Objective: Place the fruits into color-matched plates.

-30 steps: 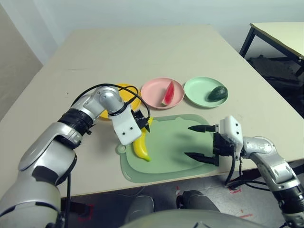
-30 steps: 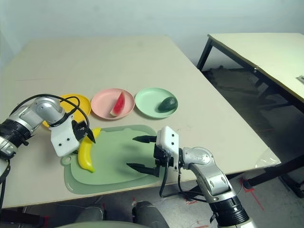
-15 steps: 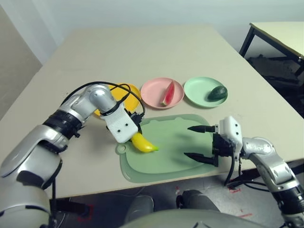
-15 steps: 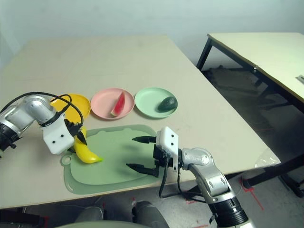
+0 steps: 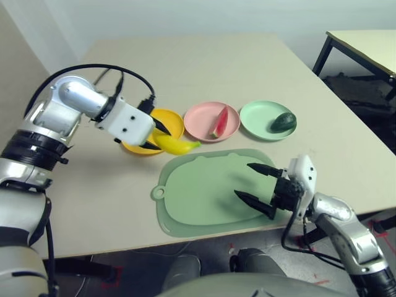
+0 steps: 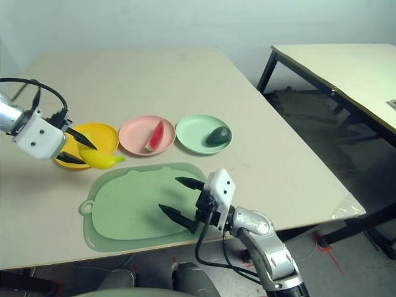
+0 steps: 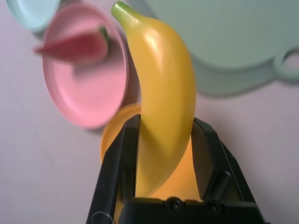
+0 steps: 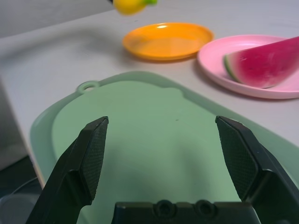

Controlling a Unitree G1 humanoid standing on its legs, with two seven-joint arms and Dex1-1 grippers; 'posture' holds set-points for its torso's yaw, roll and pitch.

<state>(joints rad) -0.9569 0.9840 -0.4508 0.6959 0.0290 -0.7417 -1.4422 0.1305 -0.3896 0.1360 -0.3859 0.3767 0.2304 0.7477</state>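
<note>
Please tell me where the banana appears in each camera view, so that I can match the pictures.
Left eye view: banana, held by the left gripper at the yellow plate's near edge.
Right eye view: at mid-left, same place.
Left wrist view: centre, between the fingers.
Right wrist view: its tip at the top edge.
Shared landmark: the pink plate.

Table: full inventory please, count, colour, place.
banana: 1, yellow, held in the air at the yellow plate's near edge
watermelon: 1, red, on pink plate
avocado: 1, dark green, on green plate
yellow plate: 1, left of the row
pink plate: 1, middle
green plate: 1, mint, right
mat: 1, pale green, near edge
left pincer: shut on banana
right pincer: open, over mat
</note>
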